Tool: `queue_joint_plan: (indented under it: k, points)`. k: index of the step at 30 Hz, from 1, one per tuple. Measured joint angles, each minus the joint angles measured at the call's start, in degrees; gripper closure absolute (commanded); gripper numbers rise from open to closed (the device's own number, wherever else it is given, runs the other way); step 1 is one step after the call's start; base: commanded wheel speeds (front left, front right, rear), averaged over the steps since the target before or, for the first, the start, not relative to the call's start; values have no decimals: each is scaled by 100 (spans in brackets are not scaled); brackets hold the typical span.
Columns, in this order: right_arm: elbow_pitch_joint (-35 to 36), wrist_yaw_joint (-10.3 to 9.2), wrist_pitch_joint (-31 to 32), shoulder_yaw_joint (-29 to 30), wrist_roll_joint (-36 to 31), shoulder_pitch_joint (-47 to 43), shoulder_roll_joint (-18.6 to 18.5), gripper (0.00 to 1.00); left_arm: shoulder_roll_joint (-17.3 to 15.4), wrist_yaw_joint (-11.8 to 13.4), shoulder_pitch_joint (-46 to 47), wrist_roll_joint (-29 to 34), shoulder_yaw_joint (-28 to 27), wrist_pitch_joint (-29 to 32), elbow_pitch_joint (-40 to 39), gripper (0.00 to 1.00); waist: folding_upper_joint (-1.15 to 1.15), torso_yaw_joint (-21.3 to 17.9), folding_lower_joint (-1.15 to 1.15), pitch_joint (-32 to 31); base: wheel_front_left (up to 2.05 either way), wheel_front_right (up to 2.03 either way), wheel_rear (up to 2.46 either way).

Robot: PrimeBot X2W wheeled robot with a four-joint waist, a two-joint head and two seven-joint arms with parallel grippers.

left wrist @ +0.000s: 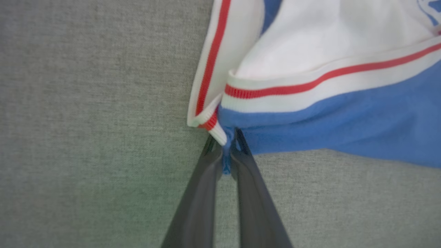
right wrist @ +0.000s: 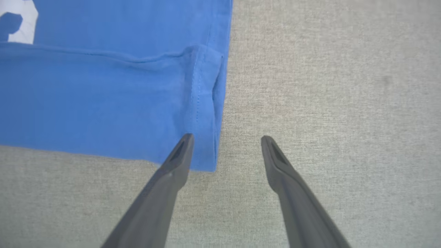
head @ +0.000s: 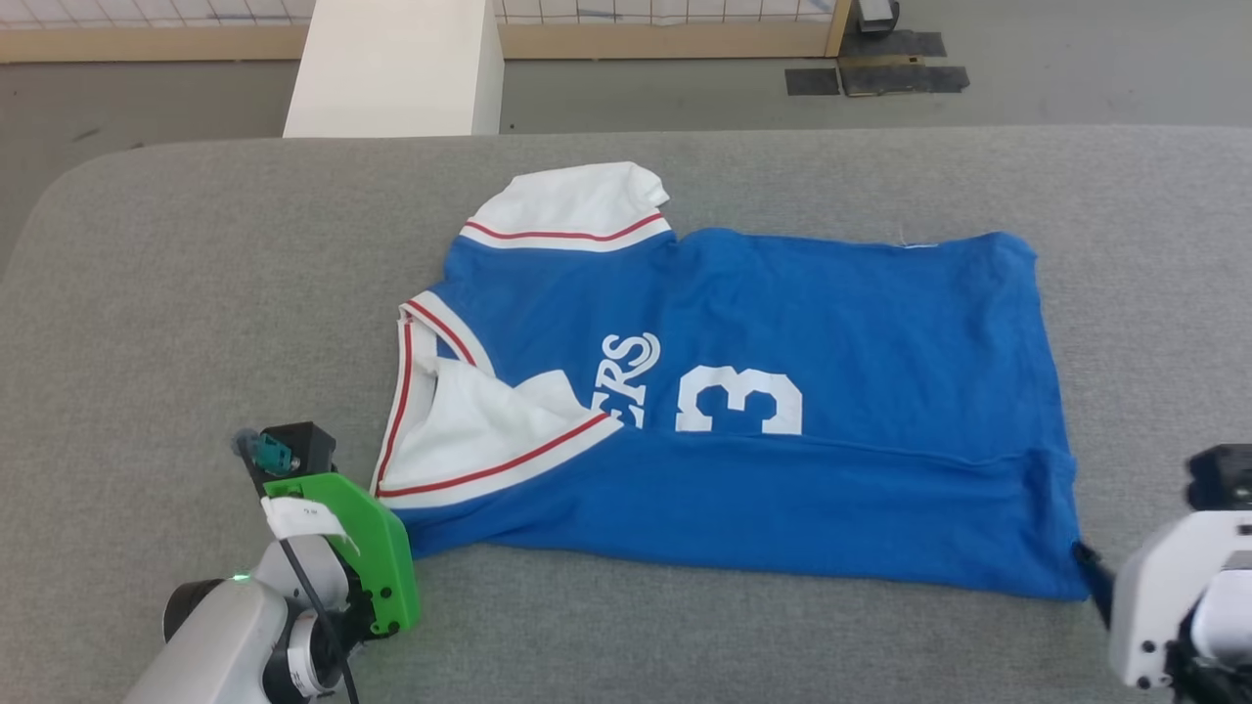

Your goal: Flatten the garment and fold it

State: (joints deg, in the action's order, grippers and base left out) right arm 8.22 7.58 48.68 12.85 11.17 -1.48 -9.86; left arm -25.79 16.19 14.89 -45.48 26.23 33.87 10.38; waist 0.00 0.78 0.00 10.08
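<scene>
The garment (head: pixel 782 323), a bright blue T-shirt with white sleeves and red-striped trim, lies on the grey table (head: pixel 176 293), its near long edge folded over. White "ERS" and a 3 show on its front. My left gripper (left wrist: pixel 225 146) is shut on the garment's (left wrist: pixel 344 120) near left corner, pinching blue cloth beside the striped trim. In the head view the left gripper (head: pixel 403 550) sits at that corner behind its green bracket. My right gripper (right wrist: pixel 226 138) stands open at the garment's (right wrist: pixel 103 96) near right corner, its left finger over the hem. The right gripper (head: pixel 1088 562) is above that corner in the head view.
The table's rounded far left corner and far edge are in view. Beyond the far edge a white block (head: pixel 391 68) stands on the floor, with dark mats (head: pixel 880 73) to its right. Bare grey cloth surrounds the garment on all sides.
</scene>
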Motion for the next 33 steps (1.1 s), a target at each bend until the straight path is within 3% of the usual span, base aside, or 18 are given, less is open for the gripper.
queue_joint_plan:
  k: [7, 14, 15, 16, 17, 27, 33]
  points:
    - [-768, 0, 303, -517, -417, 393, -140, 0, 2, 104, -121, 1, -40, -90, -458, 100, 0, 195, 0, 172, 0, 0, 0]
    - [-1016, 0, 456, -738, -428, 559, -305, 0, 73, 103, -122, -22, -55, -209, -512, 100, 0, 286, 0, 291, 0, 0, 0]
    - [-1017, 0, 476, -746, -399, 580, -330, 55, 77, 103, -125, -27, -57, -226, -511, 100, 0, 285, 0, 294, 0, 0, 0]
    - [-1026, 0, 476, -742, -363, 603, -342, 96, 83, 102, -133, -47, -74, -234, -508, 100, 0, 280, 0, 295, 0, 0, 0]
    - [-1039, 0, 478, -762, -319, 613, -355, 100, 94, 102, -137, -60, -82, -254, -502, 100, 0, 277, 0, 288, 0, 0, 0]
    - [-760, 0, 272, -420, 194, 622, -411, 100, 155, 111, -339, -378, -379, -401, -765, 100, 0, 250, 0, -57, 0, 0, 0]
    - [-325, 2, 400, -171, 346, 566, -575, 100, -115, 421, -630, -399, -634, -315, -1549, 100, 0, 261, 0, -383, 0, 0, 0]
